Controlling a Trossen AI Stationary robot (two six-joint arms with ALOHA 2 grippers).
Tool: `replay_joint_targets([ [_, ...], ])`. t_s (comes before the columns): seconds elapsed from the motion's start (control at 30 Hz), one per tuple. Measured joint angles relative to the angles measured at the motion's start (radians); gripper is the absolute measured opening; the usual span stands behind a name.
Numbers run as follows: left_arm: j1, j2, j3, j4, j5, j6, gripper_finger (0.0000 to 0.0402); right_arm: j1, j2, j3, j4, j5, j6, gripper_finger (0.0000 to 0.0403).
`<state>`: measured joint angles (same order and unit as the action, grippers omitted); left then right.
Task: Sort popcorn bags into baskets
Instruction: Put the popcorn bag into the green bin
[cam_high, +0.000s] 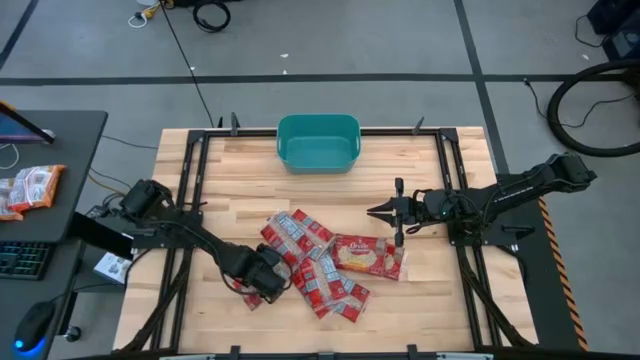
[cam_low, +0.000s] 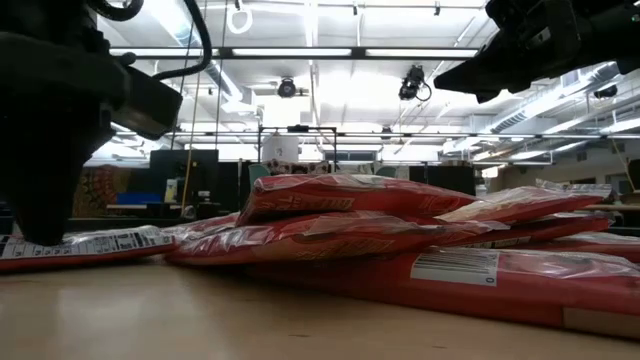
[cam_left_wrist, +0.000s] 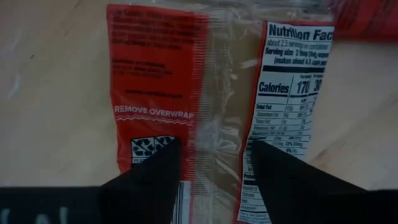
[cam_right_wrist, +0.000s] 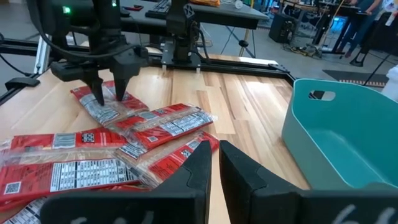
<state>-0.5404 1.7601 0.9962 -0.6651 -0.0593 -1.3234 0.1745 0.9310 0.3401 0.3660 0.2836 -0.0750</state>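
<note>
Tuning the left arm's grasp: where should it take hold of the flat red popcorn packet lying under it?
Come straight down on the flat red popcorn packet, pinching its clear middle seam: it lies flat on the wooden table, and the open left gripper already straddles that seam.

Bright, even overhead light; ceiling strip lamps (cam_low: 300, 52) glare in low view; near tabletop (cam_low: 150, 320) blurred; packet wrap (cam_left_wrist: 217, 93) glossy, soft.

Arms: we see two dark, jointed arms with black cables.
Left gripper (cam_right_wrist: 109, 87): matte black, two tapered fingers (cam_left_wrist: 149, 177).
Right gripper (cam_high: 385, 212): black, pointed fingers (cam_right_wrist: 193, 171), boxy wrist behind.
</note>
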Motion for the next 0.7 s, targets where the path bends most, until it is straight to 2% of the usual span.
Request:
replay_joint_targets([
  [0.07,0.0,0.001,0.002,-0.005,-0.003,0.0,0.0192,0.0,0.0,0.0,0.002,0.0,-0.001,0.0036],
  [0.17,0.0,0.003,0.018,-0.022,-0.005,0.03,0.0156,0.0,0.0,0.0,0.003,0.0,-0.002,0.0036],
  [0.4,0.005,0.01,0.058,-0.041,-0.01,0.053,0.0019,0.0,0.0,0.0,0.005,0.001,-0.003,0.0036],
  [0.7,0.019,-0.002,0.114,-0.061,-0.023,0.107,0.0005,0.0,0.0,0.0,0.005,0.002,-0.007,0.0036],
])
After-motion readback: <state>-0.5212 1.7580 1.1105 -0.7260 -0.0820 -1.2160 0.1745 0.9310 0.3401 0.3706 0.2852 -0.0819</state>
